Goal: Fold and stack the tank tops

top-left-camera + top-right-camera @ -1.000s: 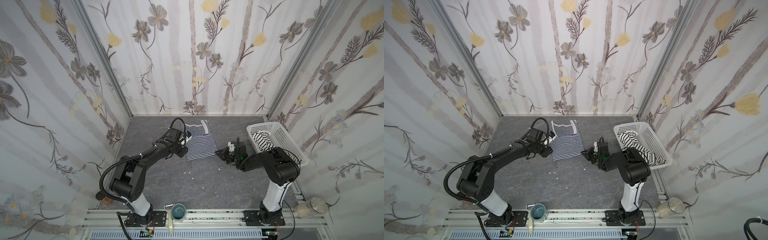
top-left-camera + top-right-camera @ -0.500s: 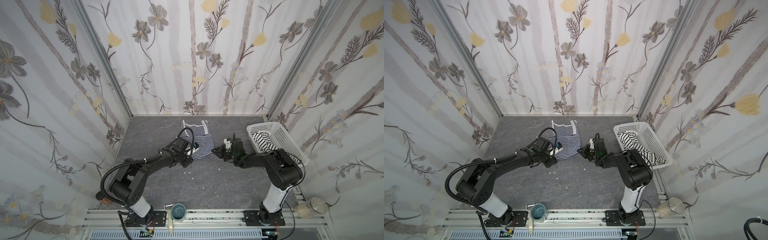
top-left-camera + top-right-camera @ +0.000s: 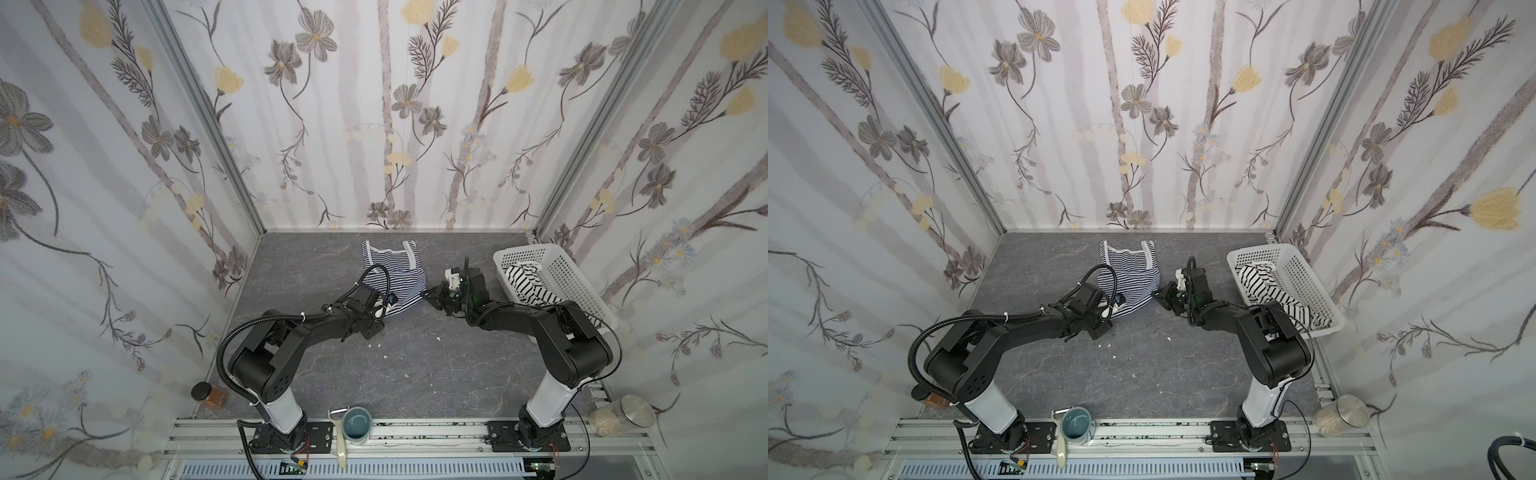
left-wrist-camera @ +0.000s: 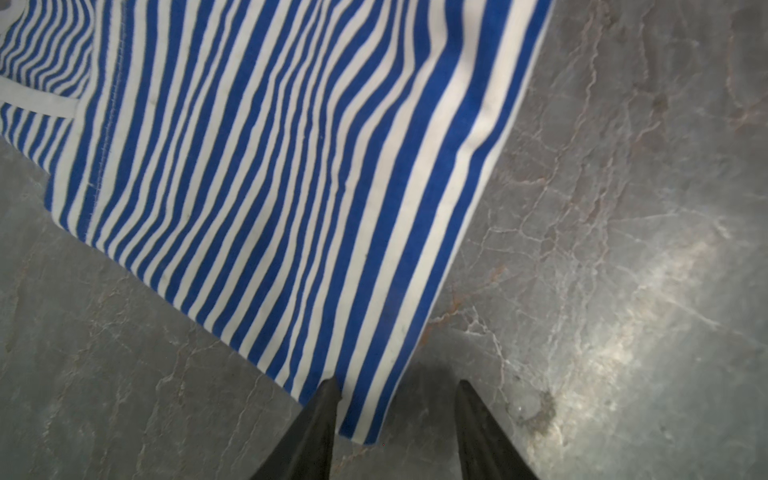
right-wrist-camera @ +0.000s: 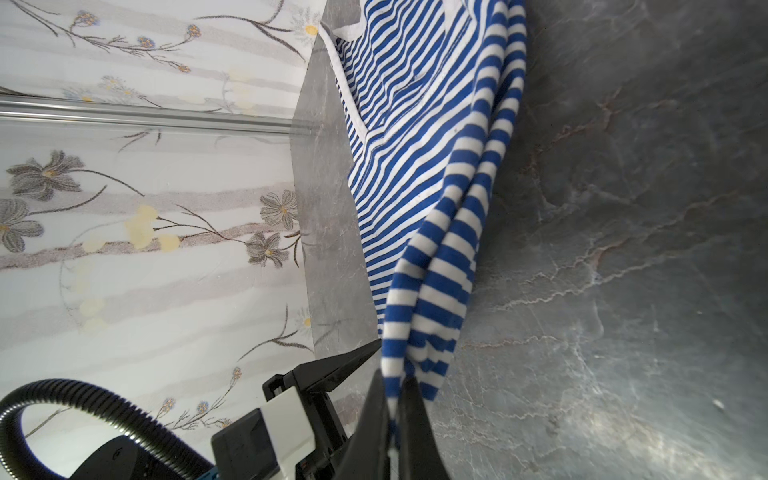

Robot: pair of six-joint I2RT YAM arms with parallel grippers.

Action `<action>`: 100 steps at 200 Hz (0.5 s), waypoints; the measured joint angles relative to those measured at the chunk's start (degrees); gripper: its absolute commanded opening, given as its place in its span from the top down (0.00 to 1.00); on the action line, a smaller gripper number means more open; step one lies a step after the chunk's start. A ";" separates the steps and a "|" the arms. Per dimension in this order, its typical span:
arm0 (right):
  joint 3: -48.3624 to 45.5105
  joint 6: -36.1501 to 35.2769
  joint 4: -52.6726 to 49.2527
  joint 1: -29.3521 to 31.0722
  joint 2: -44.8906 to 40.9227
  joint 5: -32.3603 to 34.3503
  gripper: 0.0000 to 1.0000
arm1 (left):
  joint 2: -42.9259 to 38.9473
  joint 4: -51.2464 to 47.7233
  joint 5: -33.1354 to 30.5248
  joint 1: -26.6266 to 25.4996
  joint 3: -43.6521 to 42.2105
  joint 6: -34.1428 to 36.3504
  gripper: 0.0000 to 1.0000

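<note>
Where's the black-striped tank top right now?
In both top views the black-striped tank top lies crumpled inside the white basket at the right edge of the table, right of the right end effector.

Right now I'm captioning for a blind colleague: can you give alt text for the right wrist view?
The right tool is shut on a bunched corner of the blue-and-white striped tank top, whose fabric gathers in folds at the jaws. The rest of the top lies spread on the grey marbled table, reaching towards the floral wall.
</note>
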 measured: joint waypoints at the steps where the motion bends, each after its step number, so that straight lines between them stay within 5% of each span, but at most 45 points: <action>1: 0.00 0.00 0.00 0.00 0.00 0.00 1.00 | 0.00 0.00 0.00 0.00 0.00 0.00 0.54; 100: 0.81 -0.48 -1.90 -0.17 -1.09 0.22 1.00 | 2.10 4.98 -0.22 0.02 -0.33 1.70 0.96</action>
